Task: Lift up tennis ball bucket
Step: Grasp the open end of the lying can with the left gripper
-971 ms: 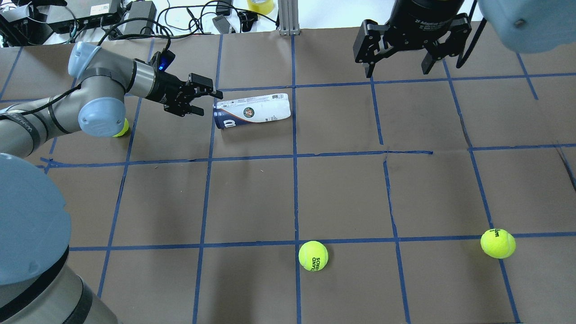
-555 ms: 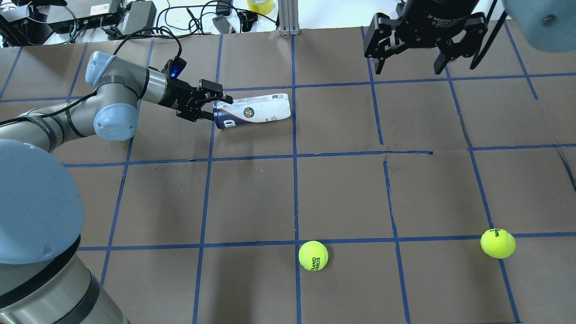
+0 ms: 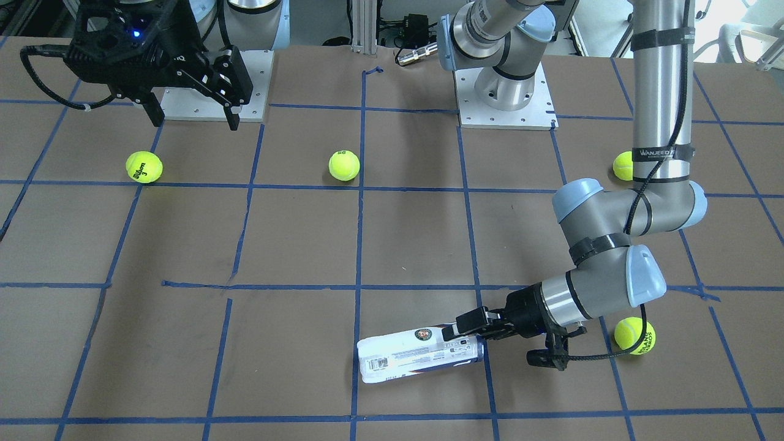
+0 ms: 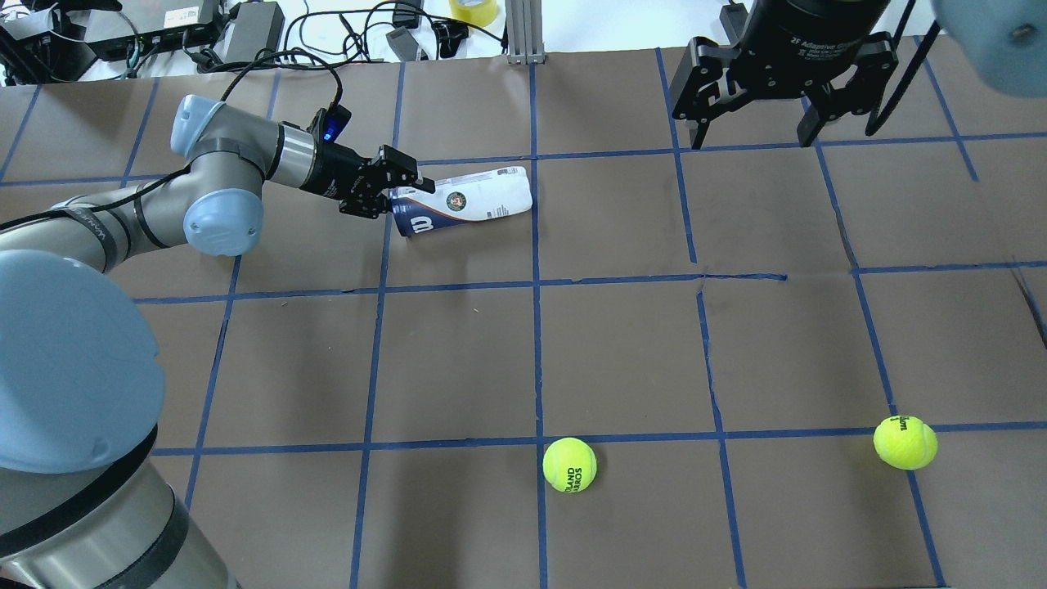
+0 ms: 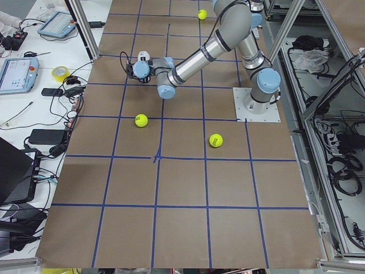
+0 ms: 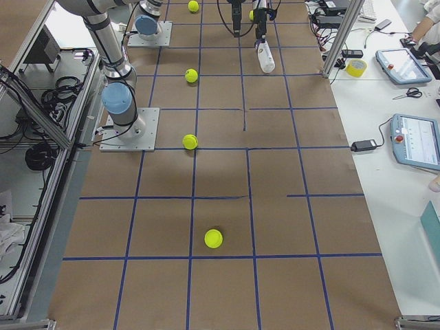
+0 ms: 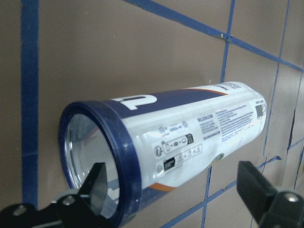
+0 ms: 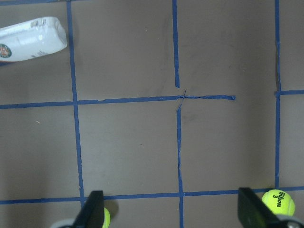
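The tennis ball bucket (image 4: 466,199) lies on its side on the brown table, a clear can with a white-and-navy label and a dark blue rim. It also shows in the front view (image 3: 416,355) and the right wrist view (image 8: 31,38). My left gripper (image 4: 401,196) is open at the can's open end. In the left wrist view the bucket (image 7: 190,137) fills the frame; one finger (image 7: 97,183) stands at its mouth and the other (image 7: 259,187) outside its wall. My right gripper (image 4: 757,123) is open and empty, high over the far right.
Yellow-green tennis balls (image 3: 634,335) lie at the near middle (image 4: 569,465) and near right (image 4: 905,442). Two more lie near the left arm (image 3: 623,165). Cables and boxes (image 4: 188,33) sit beyond the table's far edge.
My left gripper has moved right, up to the bucket's open end, with its fingers now astride the rim. The bucket has shifted slightly. My right gripper has drifted a little to the right.
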Tool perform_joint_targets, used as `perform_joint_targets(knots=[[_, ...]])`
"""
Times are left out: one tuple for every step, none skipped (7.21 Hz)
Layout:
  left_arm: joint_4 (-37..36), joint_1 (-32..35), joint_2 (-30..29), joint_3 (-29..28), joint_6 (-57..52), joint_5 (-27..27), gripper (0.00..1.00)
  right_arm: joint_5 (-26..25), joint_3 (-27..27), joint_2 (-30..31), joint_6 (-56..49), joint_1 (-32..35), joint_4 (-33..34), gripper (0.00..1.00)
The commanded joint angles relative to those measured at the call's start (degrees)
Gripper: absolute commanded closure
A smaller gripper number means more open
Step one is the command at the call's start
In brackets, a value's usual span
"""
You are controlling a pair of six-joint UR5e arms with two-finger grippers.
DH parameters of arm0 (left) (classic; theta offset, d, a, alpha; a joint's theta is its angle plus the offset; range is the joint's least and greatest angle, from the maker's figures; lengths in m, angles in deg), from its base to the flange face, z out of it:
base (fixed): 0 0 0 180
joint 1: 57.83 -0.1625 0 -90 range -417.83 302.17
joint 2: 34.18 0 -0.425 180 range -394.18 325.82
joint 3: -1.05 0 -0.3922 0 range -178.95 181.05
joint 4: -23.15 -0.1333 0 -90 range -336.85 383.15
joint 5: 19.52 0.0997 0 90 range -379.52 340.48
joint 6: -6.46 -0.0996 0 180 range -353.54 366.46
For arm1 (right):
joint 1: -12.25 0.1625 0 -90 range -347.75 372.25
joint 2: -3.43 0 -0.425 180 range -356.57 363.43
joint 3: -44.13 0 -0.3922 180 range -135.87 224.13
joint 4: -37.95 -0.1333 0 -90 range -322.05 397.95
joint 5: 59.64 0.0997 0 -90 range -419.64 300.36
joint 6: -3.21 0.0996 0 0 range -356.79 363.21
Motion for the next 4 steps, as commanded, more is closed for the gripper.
perform_joint_targets(knots=[[-0.1,0.2,0.1,-2.9,5.4,0.5,1.00,0.1,1.1,0.0,-3.3,-0.1,1.3,0.00],[-0.1,0.7,1.0,-4.3,8.4,0.8,1.00,0.1,1.2,0.1,-3.2,-0.2,1.2,0.00],[0.3,1.3,2.0,-7.2,11.9,1.9,1.00,0.1,1.2,0.3,-3.7,-0.3,1.4,0.00],[1.2,2.3,2.7,-11.2,15.5,5.9,1.00,0.1,1.3,0.3,-3.6,-0.6,1.3,0.00]])
